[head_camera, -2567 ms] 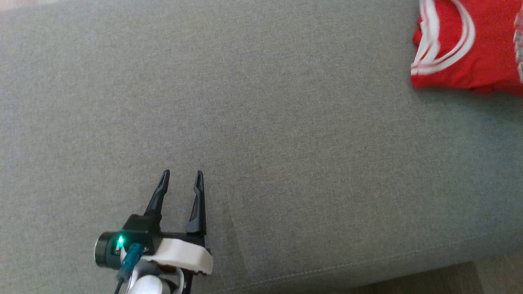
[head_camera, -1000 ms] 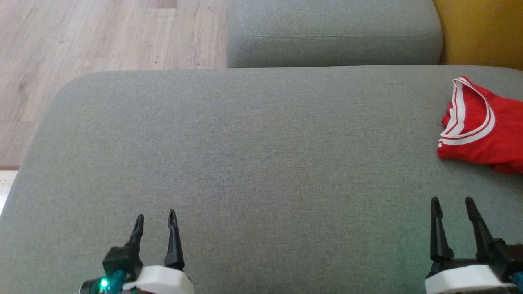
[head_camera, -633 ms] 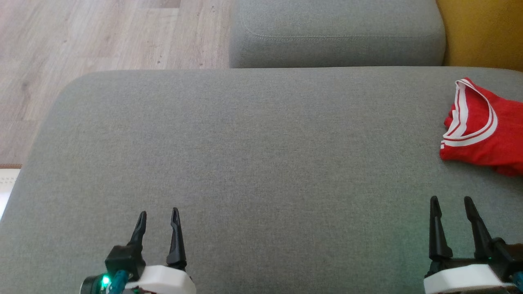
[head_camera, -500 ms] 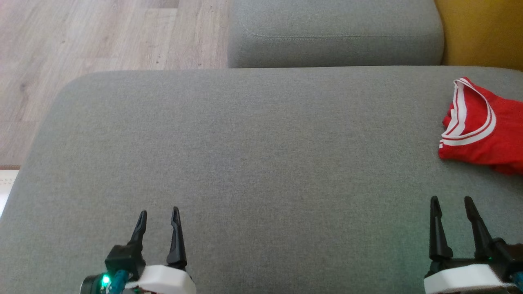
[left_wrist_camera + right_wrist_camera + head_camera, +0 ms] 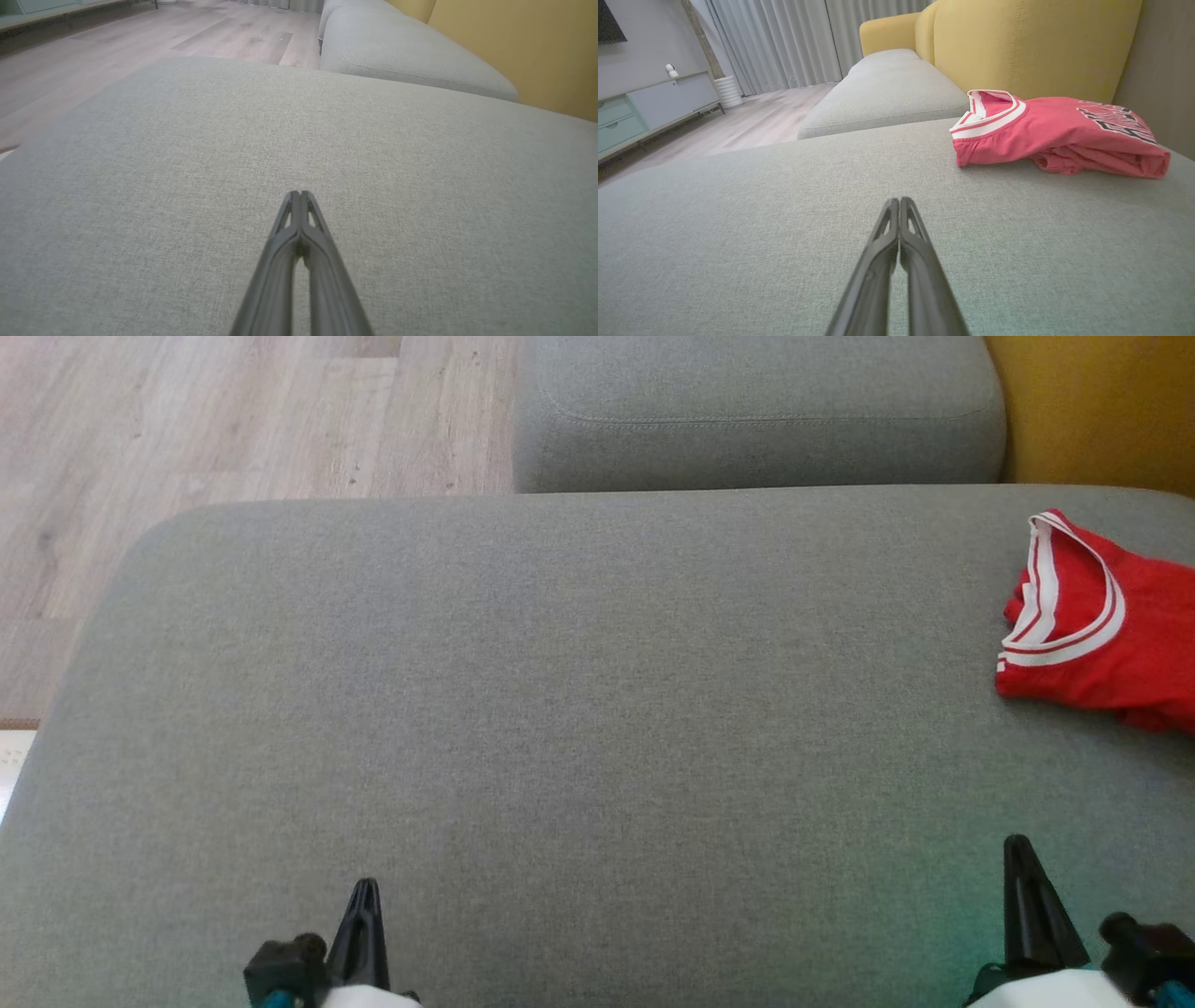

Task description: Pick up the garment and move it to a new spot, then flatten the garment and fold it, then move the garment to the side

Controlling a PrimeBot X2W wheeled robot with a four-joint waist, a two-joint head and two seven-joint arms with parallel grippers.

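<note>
Matt woven cloth cushion (image 5: 560,709), soft cloth garment (image 5: 1106,658) & wood-grain floor (image 5: 187,429).

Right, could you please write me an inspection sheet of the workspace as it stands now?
Surface: grey sofa cushion, broad and mostly bare.
Job's things: red T-shirt with a white-striped collar and black lettering, lying folded in a compact bundle at the cushion's right end, near the backrest.
Clutter: nothing seen.
Grippers: left gripper shut and empty, over bare cushion; right gripper shut and empty, short of the shirt and not touching it.
Cables: teal connector at the left wrist, cut off by the frame edge.
Surroundings: wooden floor, second grey cushion, yellow backrest, curtains, sideboard.
</note>
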